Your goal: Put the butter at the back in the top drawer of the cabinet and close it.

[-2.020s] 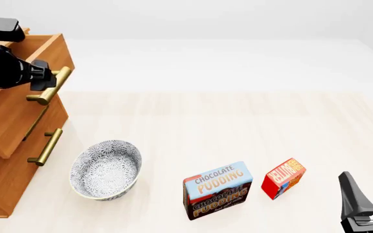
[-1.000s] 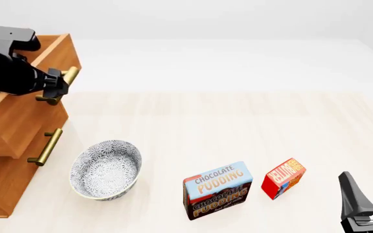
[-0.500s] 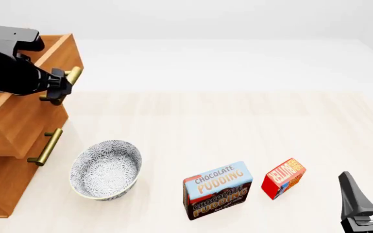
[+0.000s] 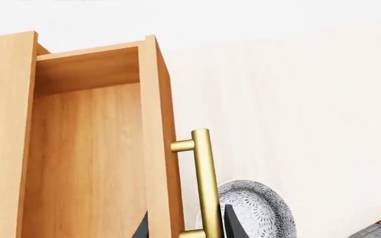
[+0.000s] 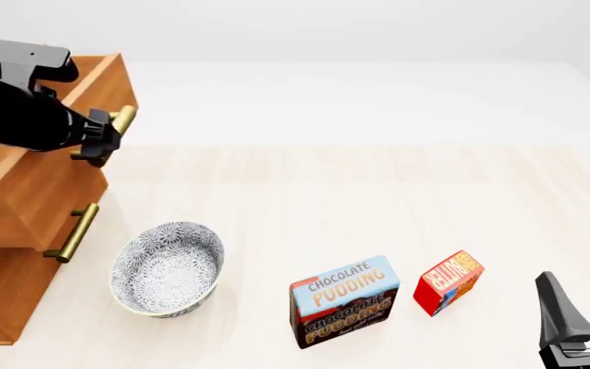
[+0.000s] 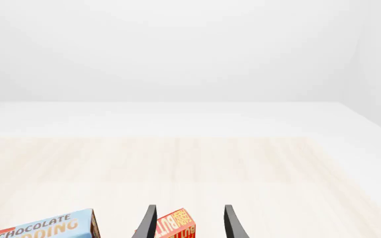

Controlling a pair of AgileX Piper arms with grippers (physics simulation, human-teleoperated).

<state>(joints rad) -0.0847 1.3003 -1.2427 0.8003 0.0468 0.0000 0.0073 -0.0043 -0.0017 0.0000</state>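
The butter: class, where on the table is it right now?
In the front view, the butter stands on the table's near right part, just right of the chocolate pudding box and left of the right gripper, far from the cabinet.

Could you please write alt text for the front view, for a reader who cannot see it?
The left gripper holds the brass handle of the open top drawer of the cabinet. A patterned bowl, pudding box and butter stand along the table's near edge.
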